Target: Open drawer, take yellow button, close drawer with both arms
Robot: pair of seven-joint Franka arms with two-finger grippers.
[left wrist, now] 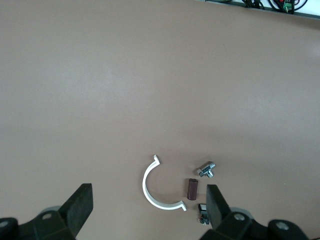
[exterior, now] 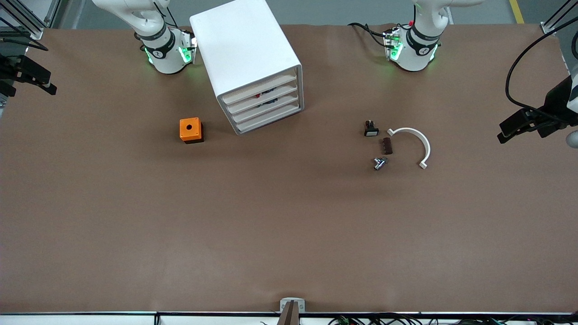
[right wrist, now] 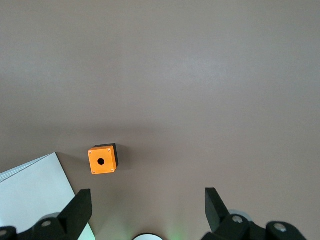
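Observation:
The white drawer cabinet [exterior: 244, 49] stands on the table between the arm bases; its stacked drawers [exterior: 266, 106] are all shut. Its corner also shows in the right wrist view [right wrist: 30, 195]. The button is hidden; only a small red and dark speck [exterior: 258, 95] shows through a gap between upper drawers. My left gripper [exterior: 512, 128] is open and empty, high over the left arm's end of the table; in the left wrist view [left wrist: 148, 195] it hangs over small parts. My right gripper [exterior: 45, 83] is open and empty, high over the right arm's end; the right wrist view shows it too [right wrist: 147, 197].
An orange cube box with a black hole [exterior: 191, 130] [right wrist: 102, 160] sits beside the cabinet. Toward the left arm's end lie a black part with a white face [exterior: 371, 129] [left wrist: 202, 214], a brown block [exterior: 387, 146] [left wrist: 192, 189], a metal fitting [exterior: 380, 163] [left wrist: 206, 170] and a white arc [exterior: 426, 146] [left wrist: 146, 187].

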